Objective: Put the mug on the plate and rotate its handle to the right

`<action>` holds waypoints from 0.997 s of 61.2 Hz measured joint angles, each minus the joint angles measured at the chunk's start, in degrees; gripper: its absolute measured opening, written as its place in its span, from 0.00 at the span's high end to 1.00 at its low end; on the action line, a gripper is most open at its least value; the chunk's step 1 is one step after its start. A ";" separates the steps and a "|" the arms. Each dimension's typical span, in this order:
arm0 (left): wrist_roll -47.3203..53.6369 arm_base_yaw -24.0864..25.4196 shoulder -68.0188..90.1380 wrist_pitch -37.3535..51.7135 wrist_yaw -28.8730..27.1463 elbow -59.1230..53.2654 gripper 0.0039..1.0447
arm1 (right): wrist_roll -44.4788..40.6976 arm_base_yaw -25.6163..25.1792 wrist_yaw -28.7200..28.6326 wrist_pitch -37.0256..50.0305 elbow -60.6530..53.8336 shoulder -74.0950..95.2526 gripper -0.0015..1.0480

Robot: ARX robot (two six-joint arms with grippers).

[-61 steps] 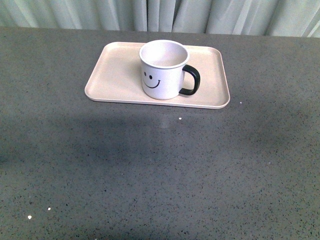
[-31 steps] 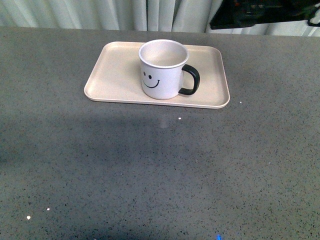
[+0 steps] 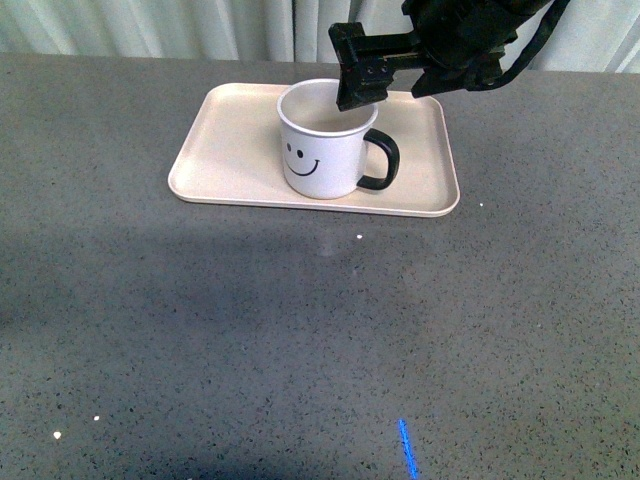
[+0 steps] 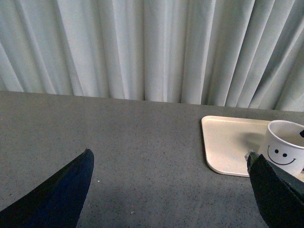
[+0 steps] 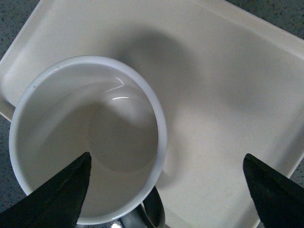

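Observation:
The white mug [image 3: 322, 150] with a black smiley face stands upright on the beige plate [image 3: 230, 150], its black handle [image 3: 383, 160] pointing right. My right gripper [image 3: 360, 95] hangs open just above the mug's rim on the handle side. In the right wrist view the mug [image 5: 71, 142], handle [image 5: 152, 211] and plate [image 5: 228, 95] lie below the open right gripper [image 5: 166, 190], which holds nothing. My left gripper [image 4: 171, 190] is open and empty over bare table, left of the plate [image 4: 230, 142] and mug [image 4: 285, 152]. It is out of the front view.
The grey speckled table [image 3: 300, 330] spreads in front of the plate. A pale pleated curtain [image 3: 150, 25] hangs behind the table's far edge. A short blue streak of light [image 3: 405, 448] shows near the front edge.
My right arm has come into the front view from the upper right and moved left and down over the mug. The mug and plate have not moved.

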 joint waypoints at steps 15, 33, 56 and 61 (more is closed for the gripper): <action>0.00 0.00 0.00 0.00 0.00 0.00 0.09 | 0.74 0.37 0.63 -2.95 4.81 3.52 0.47; 0.00 0.00 0.00 0.00 0.00 0.00 0.09 | 2.38 1.51 0.57 -6.91 11.47 6.97 0.91; 0.00 0.00 0.00 0.00 0.00 0.00 0.09 | 1.33 1.27 0.15 -11.74 19.91 9.20 0.98; 0.00 0.00 0.00 0.00 0.00 0.00 0.09 | -0.55 0.70 -1.68 -13.79 23.56 10.10 0.98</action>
